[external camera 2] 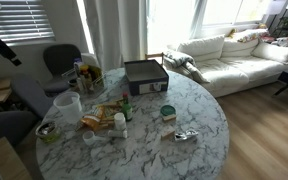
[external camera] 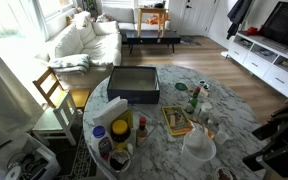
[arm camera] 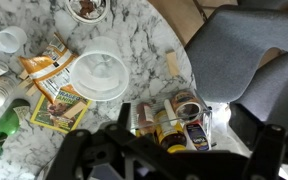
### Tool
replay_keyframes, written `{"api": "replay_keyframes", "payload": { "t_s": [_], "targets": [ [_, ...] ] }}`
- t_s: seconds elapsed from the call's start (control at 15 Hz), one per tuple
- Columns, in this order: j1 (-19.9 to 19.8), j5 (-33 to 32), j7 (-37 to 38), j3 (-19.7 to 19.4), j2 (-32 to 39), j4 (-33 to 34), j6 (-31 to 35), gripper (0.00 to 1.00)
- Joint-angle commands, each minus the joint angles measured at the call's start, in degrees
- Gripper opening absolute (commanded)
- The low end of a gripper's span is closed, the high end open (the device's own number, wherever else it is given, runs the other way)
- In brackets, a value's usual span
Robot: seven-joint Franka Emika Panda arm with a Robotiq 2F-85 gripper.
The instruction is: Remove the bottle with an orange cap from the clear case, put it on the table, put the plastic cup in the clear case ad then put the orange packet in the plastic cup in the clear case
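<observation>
The booklet, flat and yellow, lies on the marbled table point(arm camera: 134, 40) next to the plastic cup point(arm camera: 99, 72), which stands empty on the table. Both show in both exterior views: the booklet point(external camera: 177, 121) point(external camera 2: 102, 118) and the cup point(external camera: 197, 148) point(external camera 2: 69, 105). An orange packet point(arm camera: 42, 66) lies at the booklet's end. I cannot make out a bottle with an orange cap on the booklet. My gripper point(arm camera: 182, 118) is open and empty, high above a clear bin of bottles at the table's edge.
The clear bin point(arm camera: 199, 95) holds a yellow tub point(external camera: 119, 129), a jar and small bottles. A green bottle point(arm camera: 4, 124) stands beside the booklet. A dark tray point(external camera: 134, 84) sits at the table's far side. A grey chair point(arm camera: 244, 50) stands close to the table.
</observation>
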Motion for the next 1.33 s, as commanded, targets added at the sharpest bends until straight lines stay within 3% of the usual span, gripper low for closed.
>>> {"api": "replay_keyframes", "payload": {
  "t_s": [0.0,0.47,0.8,0.87,0.93,1.27],
  "targets": [
    [-0.74,0.51,-3.73,-1.74,6.79,-0.66,7.97,1.0],
    [0.47,0.47,-15.35,-8.1,28.48,3.29,29.25,1.0],
    [1.88,1.32,-19.35,-8.72,42.66,10.41,40.23,1.0],
    [2.76,2.65,-21.05,-8.85,44.55,11.59,41.73,1.0],
    [0.77,0.11,-17.92,-7.95,39.73,8.44,39.34,1.0],
    [1.18,0.9,-19.12,-7.37,44.7,11.86,41.16,1.0]
  ]
}}
